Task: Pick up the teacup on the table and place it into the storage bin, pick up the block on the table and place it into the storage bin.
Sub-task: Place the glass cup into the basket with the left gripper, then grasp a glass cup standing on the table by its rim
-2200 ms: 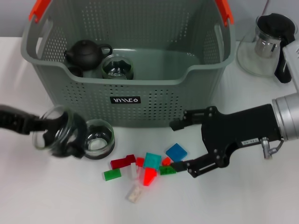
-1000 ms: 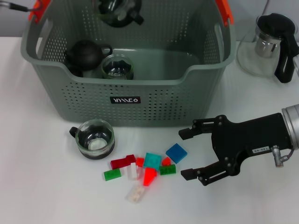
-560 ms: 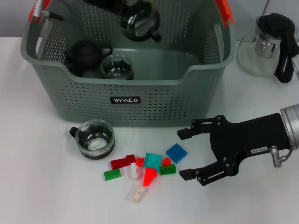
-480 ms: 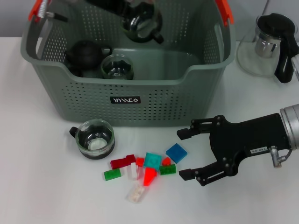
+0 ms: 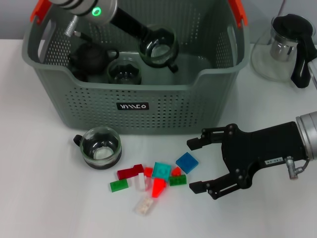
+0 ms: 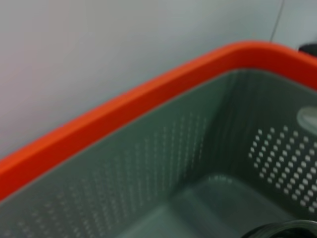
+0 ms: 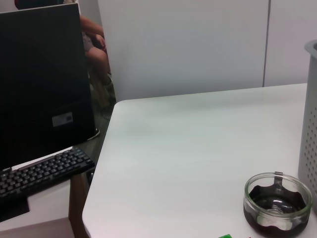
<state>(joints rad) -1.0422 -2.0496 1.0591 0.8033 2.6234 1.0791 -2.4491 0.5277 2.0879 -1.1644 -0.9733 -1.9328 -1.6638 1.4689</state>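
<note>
Now the left gripper [image 5: 148, 42] sits further right, inside the storage bin [image 5: 133, 94], its glass teacup [image 5: 158, 48] carried level from out in front of the bin at the left to above the bin floor; whether the fingers clamp the cup cannot be made out, they are hidden behind it. Held teacup tilted, mouth facing up and toward the camera, dark handle stub pointing near-right. Right gripper [image 5: 204, 164] unchanged in place: jaws spread wide and empty, hovering over the table [image 5: 44, 198] just right of the block pile, arm reaching in from the right. Second teacup [image 5: 100, 148] upright on the table, near-left of the bin front, dark handle pointing left. Blocks unmoved: blue block [image 5: 187, 162] flat, nearest the open jaws; teal block [image 5: 161, 170], red block [image 5: 130, 172], green block [image 5: 118, 185], clear block [image 5: 144, 204] with its long axis running near-left to far-right. Inside the bin, far left: dark teapot [image 5: 91, 56], spout to the left, another glass cup [image 5: 124, 72] beside it. Bin long axis runs left to right, orange handle ends at the far corners. Surface white, matte. Glass pitcher [image 5: 282, 47] with black handle stands far right. Right wrist view shows a pale wall, the table edge, a black monitor [image 7: 42, 79] and keyboard [image 7: 39, 173] beyond it
</note>
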